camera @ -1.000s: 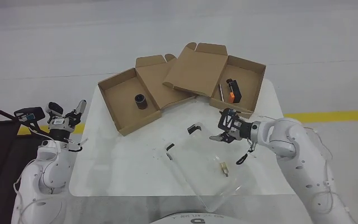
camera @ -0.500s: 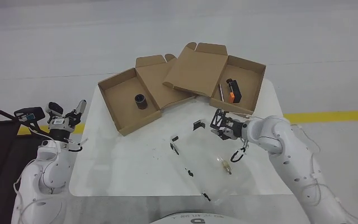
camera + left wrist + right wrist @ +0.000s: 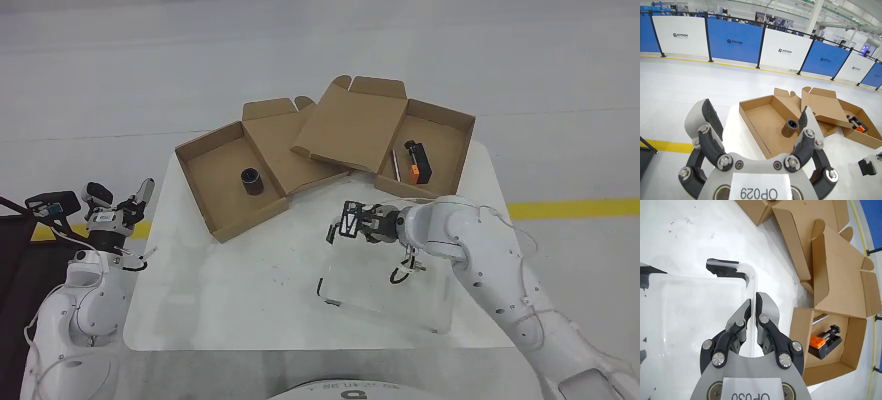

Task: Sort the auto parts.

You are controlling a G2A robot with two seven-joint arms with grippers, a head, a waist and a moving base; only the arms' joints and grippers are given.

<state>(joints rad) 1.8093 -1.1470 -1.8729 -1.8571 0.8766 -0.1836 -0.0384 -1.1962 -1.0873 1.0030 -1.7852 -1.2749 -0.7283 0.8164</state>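
Centre of frame, right gripper (image 3: 753, 304): clenched on rim of clear bin (image 3: 385, 285).
Left edge, left gripper (image 3: 756, 107): spread wide, holding nothing.
Upper-left box (image 3: 210, 175): black cylinder (image 3: 251, 181).
Upper-right box (image 3: 452, 140): orange-black clamp (image 3: 417, 161).

Bright even overhead light, soft shadows on the table (image 3: 230, 290), wrist views bowed at edges
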